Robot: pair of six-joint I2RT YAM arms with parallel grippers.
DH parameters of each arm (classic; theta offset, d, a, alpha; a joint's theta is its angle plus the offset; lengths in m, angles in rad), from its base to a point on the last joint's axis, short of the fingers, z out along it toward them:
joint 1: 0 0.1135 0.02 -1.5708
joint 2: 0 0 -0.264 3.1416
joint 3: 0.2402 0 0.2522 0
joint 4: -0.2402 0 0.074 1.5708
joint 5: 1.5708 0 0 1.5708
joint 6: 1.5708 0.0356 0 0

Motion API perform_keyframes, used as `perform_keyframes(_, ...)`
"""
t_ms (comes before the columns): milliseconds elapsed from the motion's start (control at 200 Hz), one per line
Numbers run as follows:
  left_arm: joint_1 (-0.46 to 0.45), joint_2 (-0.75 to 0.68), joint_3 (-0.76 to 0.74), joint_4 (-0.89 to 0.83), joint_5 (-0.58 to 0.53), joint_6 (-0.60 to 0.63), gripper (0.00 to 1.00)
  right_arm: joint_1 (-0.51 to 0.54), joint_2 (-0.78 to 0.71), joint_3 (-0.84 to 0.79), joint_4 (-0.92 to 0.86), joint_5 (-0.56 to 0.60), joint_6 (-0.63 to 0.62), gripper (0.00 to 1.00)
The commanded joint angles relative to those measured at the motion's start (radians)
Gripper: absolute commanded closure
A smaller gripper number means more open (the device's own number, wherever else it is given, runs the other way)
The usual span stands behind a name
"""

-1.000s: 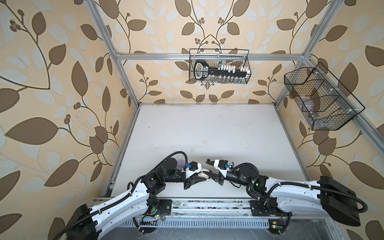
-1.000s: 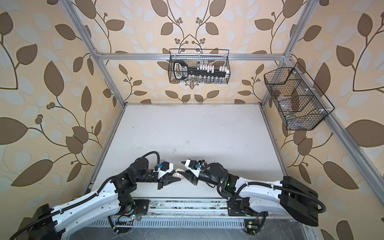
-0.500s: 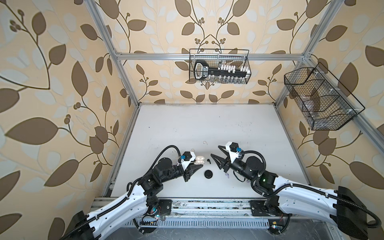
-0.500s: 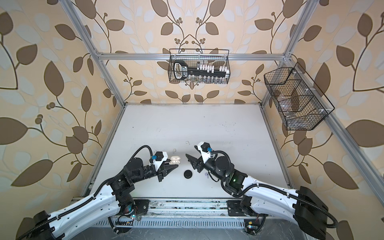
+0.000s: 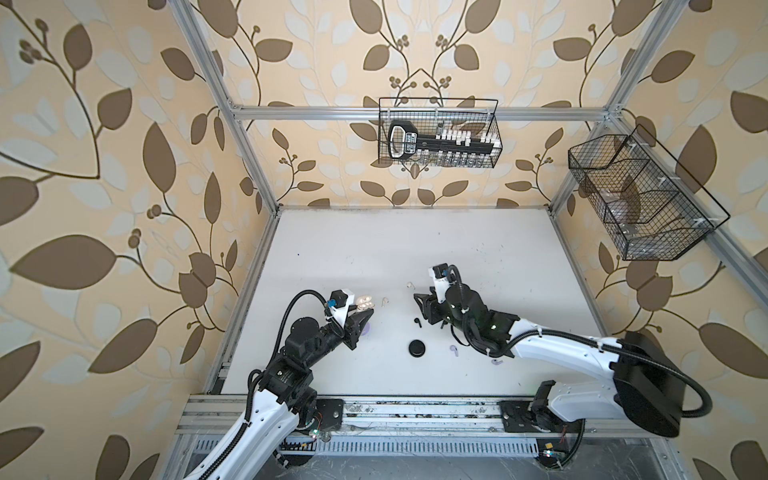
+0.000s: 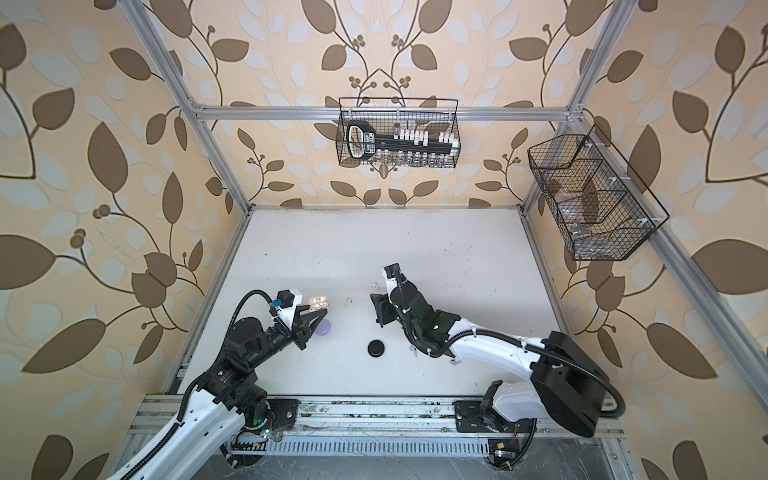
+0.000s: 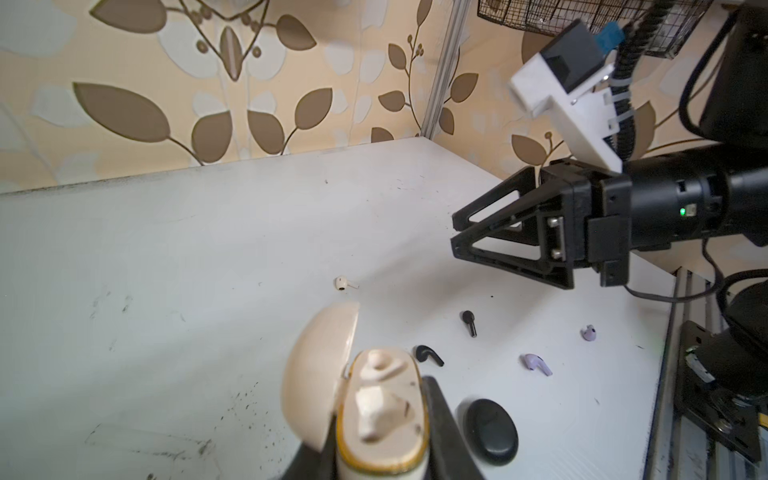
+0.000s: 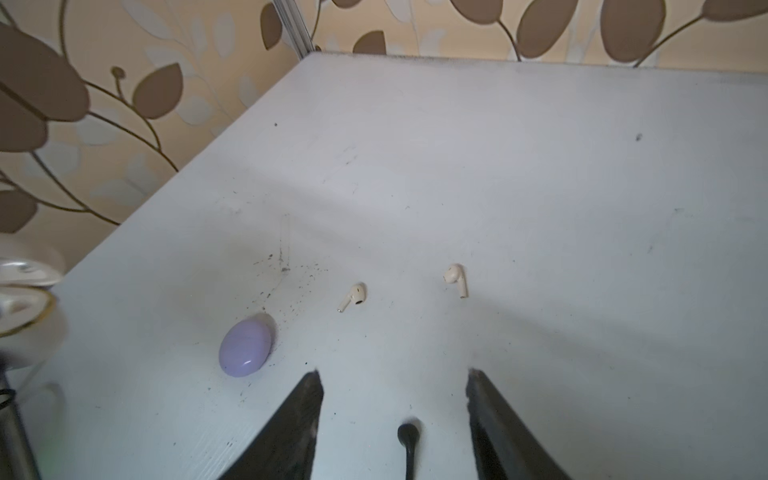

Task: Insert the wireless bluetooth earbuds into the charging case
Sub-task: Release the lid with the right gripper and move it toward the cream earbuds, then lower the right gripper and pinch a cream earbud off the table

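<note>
1. The right gripper (image 8: 394,374) stands roughly half open with nothing in it; its 2 black fingers (image 8: 299,428) frame a strip of the white table (image 8: 540,166)
2. A black earbud (image 8: 409,440) lies flat on the table in the gap between those fingers, touching neither, its stem pointing back toward the wrist; the left wrist view shows this gripper hanging above the surface, clear of the earbud
3. Past the fingertips lie a white earbud (image 8: 353,296) and the other white earbud (image 8: 456,279), apart from each other, each roughly ahead of 1 fingertip
4. The left gripper (image 5: 360,319) is clamped tight on the open cream charging case (image 7: 382,415), with 1 finger along each side of its base; the lid (image 7: 320,374) is hinged back and the 2 moulded wells face the wrist camera
5. A closed lavender case (image 8: 245,347) rests on the table right below the left gripper, which partly covers it in both top views
6. Beneath the right gripper's wrist lies the other black earbud (image 7: 429,354), and near that a closed black case (image 5: 417,348)
7. A lavender earbud (image 7: 537,363) and the other lavender earbud (image 7: 589,332) lie on the table close to the right arm (image 5: 552,347), apart from each other and away from both grippers
</note>
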Motion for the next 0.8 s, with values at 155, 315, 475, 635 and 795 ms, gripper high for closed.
perform_keyframes(155,0.003,-0.106,-0.028,-0.034,-0.037,-0.017,1.0,0.057,0.31,0.248,-0.169,0.014,0.123,0.4)
perform_keyframes(315,0.004,-0.107,-0.014,-0.069,-0.129,-0.046,1.0,0.079,0.386,0.369,-0.266,0.073,0.126,0.35)
perform_keyframes(475,0.003,-0.085,-0.001,-0.079,-0.153,-0.053,1.0,0.081,0.465,0.479,-0.361,0.091,0.126,0.37)
perform_keyframes(635,0.003,-0.107,-0.006,-0.087,-0.148,-0.049,1.0,0.082,0.572,0.622,-0.463,0.116,0.122,0.41)
perform_keyframes(795,0.003,-0.132,-0.011,-0.098,-0.159,-0.054,1.0,0.083,0.641,0.702,-0.499,0.131,0.12,0.42)
